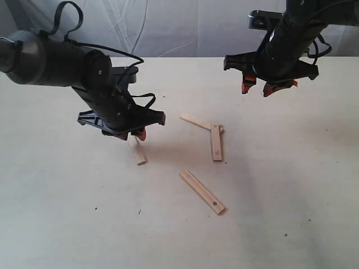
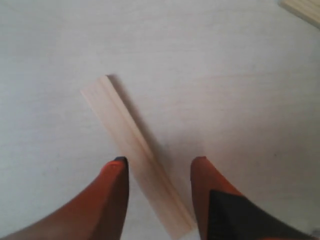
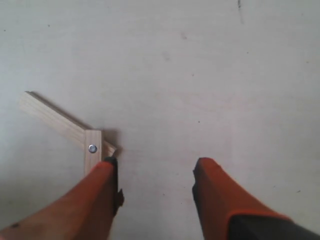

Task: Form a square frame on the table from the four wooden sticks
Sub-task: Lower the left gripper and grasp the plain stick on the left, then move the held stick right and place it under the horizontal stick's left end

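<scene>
Four pale wooden sticks lie on the beige table point(image 1: 291, 168). Two of them, one slanted point(image 1: 195, 121) and one straight point(image 1: 216, 144), overlap at one end into a corner. In the right wrist view they are the slanted strip point(image 3: 52, 116) and the strip with a dark dot point(image 3: 92, 152). A third stick point(image 1: 202, 192) lies alone nearer the front. The fourth stick point(image 1: 137, 151) lies under my left gripper point(image 1: 132, 134). That gripper point(image 2: 159, 162) is open, its orange fingers either side of the stick point(image 2: 127, 137). My right gripper point(image 1: 263, 87) hangs open and empty above the table, right of the corner point(image 3: 155, 167).
The end of another stick point(image 2: 302, 10) shows at the edge of the left wrist view. A pale cloth backdrop point(image 1: 179, 28) rises behind the table's far edge. A few tiny dark specks point(image 1: 139, 211) dot the tabletop.
</scene>
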Controlling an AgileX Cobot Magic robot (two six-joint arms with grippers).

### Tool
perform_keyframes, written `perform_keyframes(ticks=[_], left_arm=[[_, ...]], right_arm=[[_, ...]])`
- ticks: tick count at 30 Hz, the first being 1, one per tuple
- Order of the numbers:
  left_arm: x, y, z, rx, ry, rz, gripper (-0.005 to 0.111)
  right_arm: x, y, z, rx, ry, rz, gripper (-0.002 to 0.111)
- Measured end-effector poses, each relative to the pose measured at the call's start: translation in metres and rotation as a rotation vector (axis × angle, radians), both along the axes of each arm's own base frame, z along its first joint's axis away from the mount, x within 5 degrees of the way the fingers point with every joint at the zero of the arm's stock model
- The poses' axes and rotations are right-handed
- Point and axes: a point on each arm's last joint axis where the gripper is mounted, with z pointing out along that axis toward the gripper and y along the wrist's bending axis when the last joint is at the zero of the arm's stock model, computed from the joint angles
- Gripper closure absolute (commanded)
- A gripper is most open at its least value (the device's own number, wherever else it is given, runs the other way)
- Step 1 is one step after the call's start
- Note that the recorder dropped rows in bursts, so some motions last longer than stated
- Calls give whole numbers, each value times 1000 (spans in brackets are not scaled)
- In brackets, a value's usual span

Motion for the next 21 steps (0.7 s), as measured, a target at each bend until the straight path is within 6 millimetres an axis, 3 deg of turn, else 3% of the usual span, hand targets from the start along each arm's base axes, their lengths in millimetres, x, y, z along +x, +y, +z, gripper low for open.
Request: perform_keyframes(ticks=[8, 21], left_arm=[[0, -1, -21, 97, 24, 14, 67], [0, -1, -22, 88, 44, 66, 67]], right_arm=[[-1, 0, 0, -13, 11, 25, 61], [-1, 0, 0, -14, 8, 34, 61]])
